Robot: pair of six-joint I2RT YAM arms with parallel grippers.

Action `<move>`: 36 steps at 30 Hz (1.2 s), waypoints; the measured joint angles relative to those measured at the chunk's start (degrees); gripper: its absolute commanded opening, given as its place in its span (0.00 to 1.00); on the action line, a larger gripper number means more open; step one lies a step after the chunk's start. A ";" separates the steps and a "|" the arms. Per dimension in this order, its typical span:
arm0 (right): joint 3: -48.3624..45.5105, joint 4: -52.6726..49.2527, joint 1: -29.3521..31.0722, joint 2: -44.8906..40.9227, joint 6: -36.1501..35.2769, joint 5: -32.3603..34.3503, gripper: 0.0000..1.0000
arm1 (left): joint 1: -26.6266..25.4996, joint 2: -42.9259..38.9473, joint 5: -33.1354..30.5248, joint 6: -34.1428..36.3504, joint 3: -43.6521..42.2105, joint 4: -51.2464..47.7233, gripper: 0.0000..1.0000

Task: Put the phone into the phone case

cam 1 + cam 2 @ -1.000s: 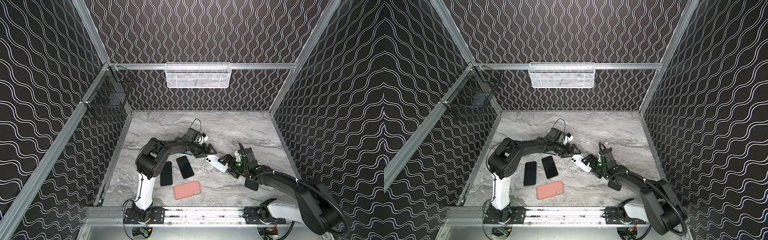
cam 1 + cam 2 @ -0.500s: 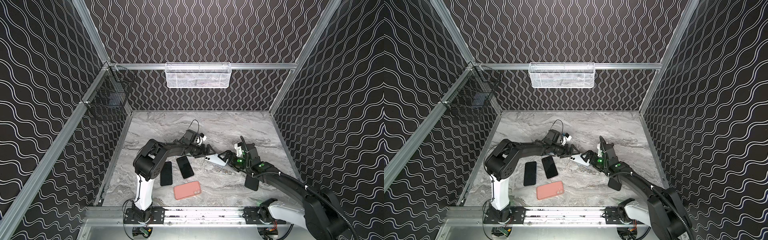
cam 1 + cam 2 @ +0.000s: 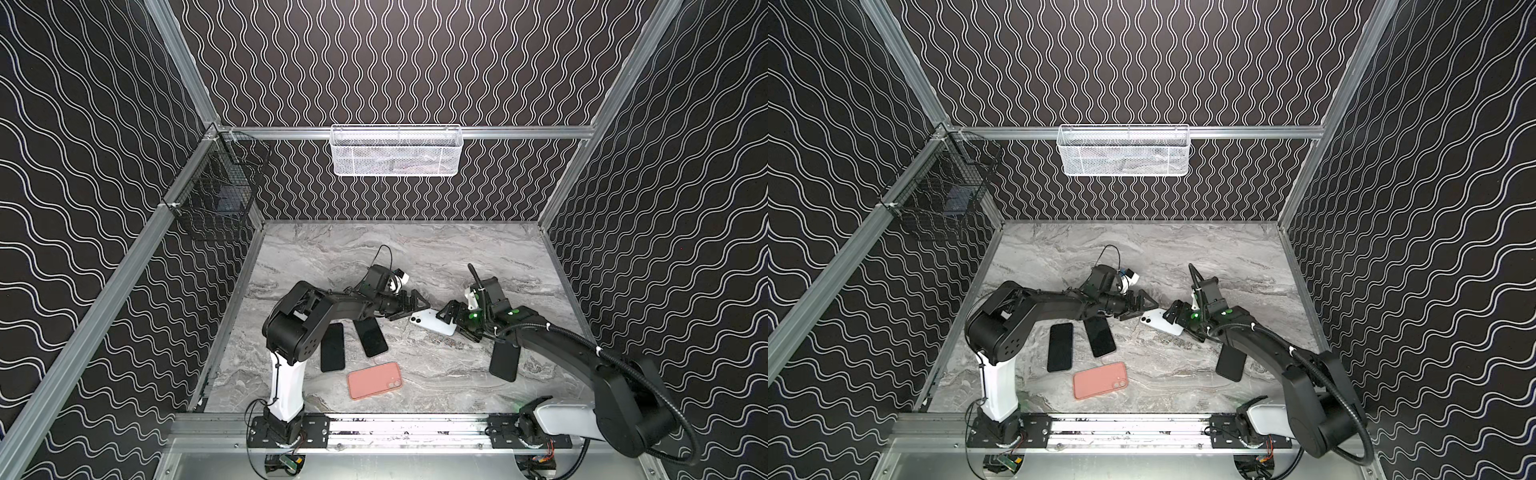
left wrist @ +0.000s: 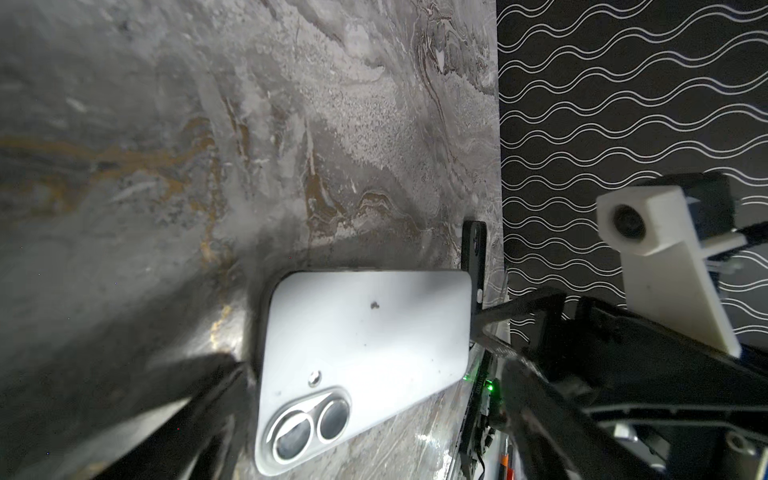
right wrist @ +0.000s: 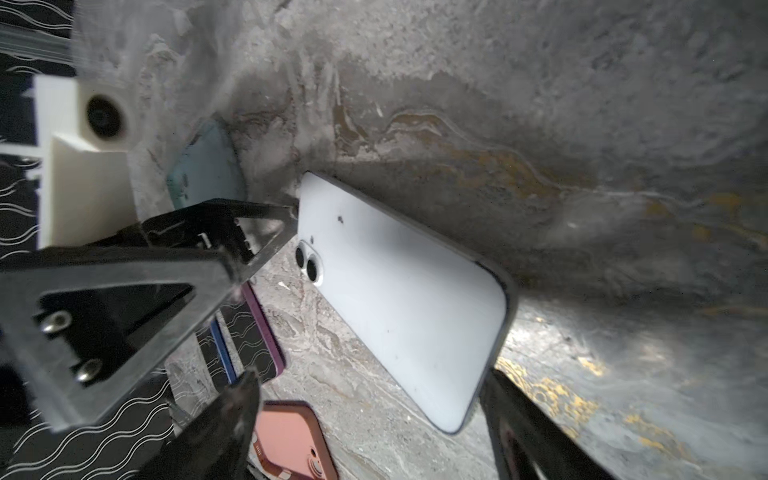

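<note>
— The white phone (image 3: 432, 322)?
— Flat on the table (image 3: 415, 257), back up, its plain end between the parted jaws of my right gripper (image 3: 455, 324); my left gripper (image 3: 409, 309), spread wide, sits at its camera end; nothing held

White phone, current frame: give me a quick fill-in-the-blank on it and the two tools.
1. The white phone has its ___ side facing up.
2. The left tool sits at its ___ end.
3. The right tool straddles the opposite end, jaws ___.
4. The pink case is touched by ___ tool.
Missing: back; camera; open; neither.
</note>
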 measured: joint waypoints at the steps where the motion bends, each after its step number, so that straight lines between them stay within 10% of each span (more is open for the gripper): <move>1: 0.96 -1.38 0.00 1.03 0.00 0.42 0.83 | -0.02 0.04 0.09 -0.70 -0.39 0.98 0.98; 19: 10.84 -13.60 0.13 14.82 -4.50 8.50 0.99 | -0.52 -0.50 0.02 -11.72 -6.51 13.05 0.98; 36: 8.35 -7.89 -0.24 15.63 -4.61 3.63 0.80 | -0.92 0.44 -2.69 -12.96 -4.79 13.40 0.98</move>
